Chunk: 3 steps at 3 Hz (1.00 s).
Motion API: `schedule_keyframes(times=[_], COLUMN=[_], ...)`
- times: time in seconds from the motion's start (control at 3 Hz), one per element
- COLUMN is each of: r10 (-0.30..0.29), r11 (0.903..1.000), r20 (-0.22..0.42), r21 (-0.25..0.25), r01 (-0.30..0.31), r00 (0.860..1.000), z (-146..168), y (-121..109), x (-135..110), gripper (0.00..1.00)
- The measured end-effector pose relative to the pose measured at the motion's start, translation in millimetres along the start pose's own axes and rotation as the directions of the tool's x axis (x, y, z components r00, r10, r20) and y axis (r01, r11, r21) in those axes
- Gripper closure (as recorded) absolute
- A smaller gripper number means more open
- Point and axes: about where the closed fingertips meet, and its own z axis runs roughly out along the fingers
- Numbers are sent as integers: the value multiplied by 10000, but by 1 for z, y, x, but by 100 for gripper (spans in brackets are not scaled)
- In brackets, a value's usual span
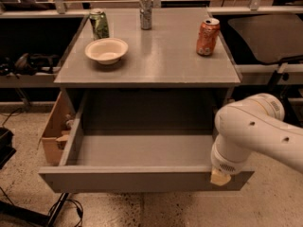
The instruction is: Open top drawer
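Observation:
The top drawer (142, 150) of the grey cabinet stands pulled far out, its deep grey box interior empty and its flat front (132, 178) nearest the camera. My gripper (220, 176) is at the right end of the drawer front's top edge, its fingertips visible below my white arm (255, 131), which reaches in from the right.
On the cabinet top (156, 56) stand a cream bowl (106, 50), a green can (99, 24), a silver can (146, 12) and an orange can (208, 37). A cardboard box (56, 131) sits against the cabinet's left side. Cables (66, 209) lie on the floor at bottom left.

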Motion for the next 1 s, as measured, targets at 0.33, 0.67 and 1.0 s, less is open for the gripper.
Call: schedule_keyframes(times=[0.33,0.67,1.0], r10=[61,61,61], r11=[10000,10000,10000], r20=[-299,-299,-300], r21=[-65,-66,-66], r01=[-63,-63,-63], r00=[9995,9995,9995], z=[-8,-8,-8], y=[21,21,21], x=[15,15,15], gripper=[100,100,84])
